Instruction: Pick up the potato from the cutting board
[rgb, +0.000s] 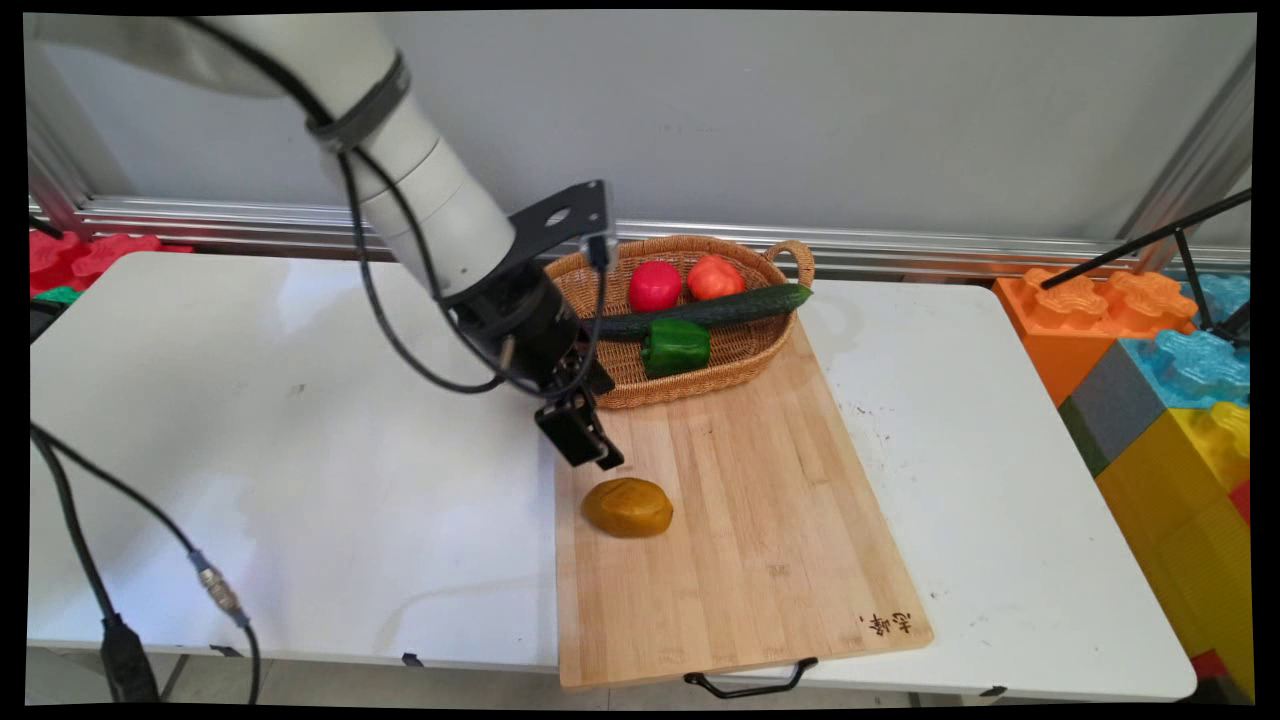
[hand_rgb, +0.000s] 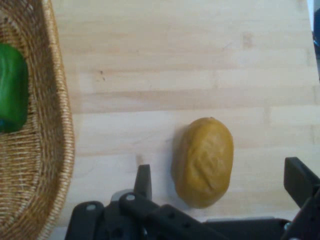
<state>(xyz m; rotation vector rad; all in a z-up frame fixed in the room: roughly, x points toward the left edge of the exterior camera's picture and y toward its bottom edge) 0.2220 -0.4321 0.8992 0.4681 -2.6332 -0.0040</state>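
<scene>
White tabletop carries a wooden cutting board (rgb: 740, 520) with a wicker basket (rgb: 735, 365) at its far end. The gripper (hand_rgb: 220, 182) hangs well above the board with fingers spread wide and empty, a brown potato (rgb: 628, 507) lying below them, untouched. From the potato, the basket sits at about one o'clock, holding a green pepper (rgb: 676, 346), cucumber (rgb: 705, 311) and two tomatoes (rgb: 654, 286).

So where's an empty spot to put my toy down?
The cutting board is bare right of the potato, down to its near edge. The white table left of the board is bare too. The basket is crowded with vegetables, and the gripper hangs over the potato.
</scene>
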